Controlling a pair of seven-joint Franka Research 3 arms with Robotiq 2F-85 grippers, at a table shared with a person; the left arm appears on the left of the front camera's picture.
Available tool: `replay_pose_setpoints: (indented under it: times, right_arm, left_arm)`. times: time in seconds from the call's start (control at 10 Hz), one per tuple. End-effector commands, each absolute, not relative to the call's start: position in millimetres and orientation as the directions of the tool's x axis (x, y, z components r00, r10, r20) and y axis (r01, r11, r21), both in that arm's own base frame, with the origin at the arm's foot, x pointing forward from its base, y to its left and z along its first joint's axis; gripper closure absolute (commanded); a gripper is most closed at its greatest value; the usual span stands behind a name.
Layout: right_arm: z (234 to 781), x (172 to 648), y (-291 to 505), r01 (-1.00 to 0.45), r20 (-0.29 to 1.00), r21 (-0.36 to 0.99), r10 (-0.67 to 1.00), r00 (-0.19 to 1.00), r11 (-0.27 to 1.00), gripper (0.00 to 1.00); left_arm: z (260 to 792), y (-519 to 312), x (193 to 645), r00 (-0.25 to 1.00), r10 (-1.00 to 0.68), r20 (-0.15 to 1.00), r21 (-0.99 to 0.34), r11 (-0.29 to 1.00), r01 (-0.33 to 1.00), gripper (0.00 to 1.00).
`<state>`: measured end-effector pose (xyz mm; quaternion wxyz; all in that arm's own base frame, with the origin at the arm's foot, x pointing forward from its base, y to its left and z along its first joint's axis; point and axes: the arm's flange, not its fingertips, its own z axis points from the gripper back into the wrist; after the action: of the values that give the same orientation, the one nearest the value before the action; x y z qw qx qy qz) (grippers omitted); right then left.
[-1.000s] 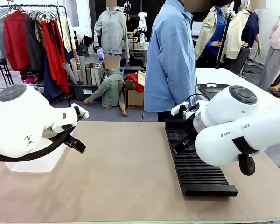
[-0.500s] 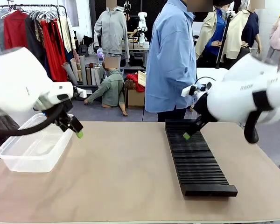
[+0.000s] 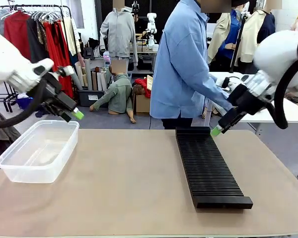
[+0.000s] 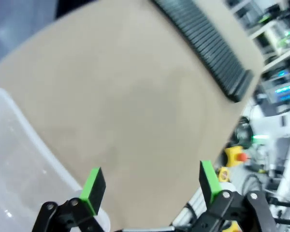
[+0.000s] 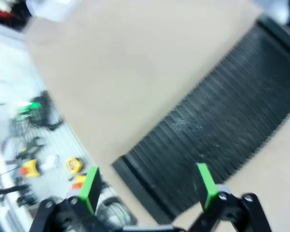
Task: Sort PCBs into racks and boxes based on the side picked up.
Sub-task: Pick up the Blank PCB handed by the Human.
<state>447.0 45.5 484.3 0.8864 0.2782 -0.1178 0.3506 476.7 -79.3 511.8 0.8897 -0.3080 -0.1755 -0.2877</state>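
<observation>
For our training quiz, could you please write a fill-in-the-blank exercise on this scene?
1. The clear box sits on the robot's ___ side of the table.
2. The right gripper hovers near the far end of the black ___.
3. The left gripper has its jaws ___.
Missing words: left; rack; open.

The surface (image 3: 129, 183) is a plain, matte tan. On it the rack (image 3: 208, 168) is black all over, its top striped crosswise with fine parallel slots — a dense, even ribbing from end to end. The box (image 3: 37, 151) is clear plastic, faintly milky, with pale glints on its rim. The left arm (image 3: 10, 64) and right arm (image 3: 283, 54) are white; the left end effector (image 3: 74, 115) and right end effector (image 3: 217, 130) are black, tipped with bright green pads (image 4: 93, 189). The person's shirt (image 3: 181, 64) is light blue — plain, no print.
</observation>
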Motion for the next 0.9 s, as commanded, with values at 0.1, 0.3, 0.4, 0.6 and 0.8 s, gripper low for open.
replay_pose_setpoints:
  times: [0.1,0.3,0.4,0.6,0.8]
  right_arm:
    - [489.8,470.3,-8.3,-0.568,0.409,0.723,0.418,0.811,0.394,0.00]
    - [478.9,468.5,-44.7,-0.476,0.380,0.827,0.327,0.865,0.298,0.00]
    - [467.8,467.8,-66.1,-0.445,0.381,0.867,0.273,0.883,0.227,0.00]
    - [446.0,458.8,-105.4,-0.377,0.358,0.920,0.160,0.920,0.108,0.00]
    - [429.7,450.1,-130.5,-0.325,0.321,0.944,0.056,0.945,0.062,0.00]
  left_arm:
    - [516.2,-38.5,475.1,0.793,-0.288,0.536,-0.569,0.571,0.592,0.00]
    - [504.3,1.2,468.9,0.816,-0.189,0.547,-0.615,0.571,0.544,0.00]
    - [501.4,20.1,463.3,0.803,-0.141,0.580,-0.633,0.542,0.552,0.00]
    - [490.7,52.4,450.1,0.738,-0.069,0.671,-0.624,0.486,0.612,0.00]
    - [476.1,72.3,437.4,0.657,0.009,0.754,-0.587,0.460,0.667,0.00]
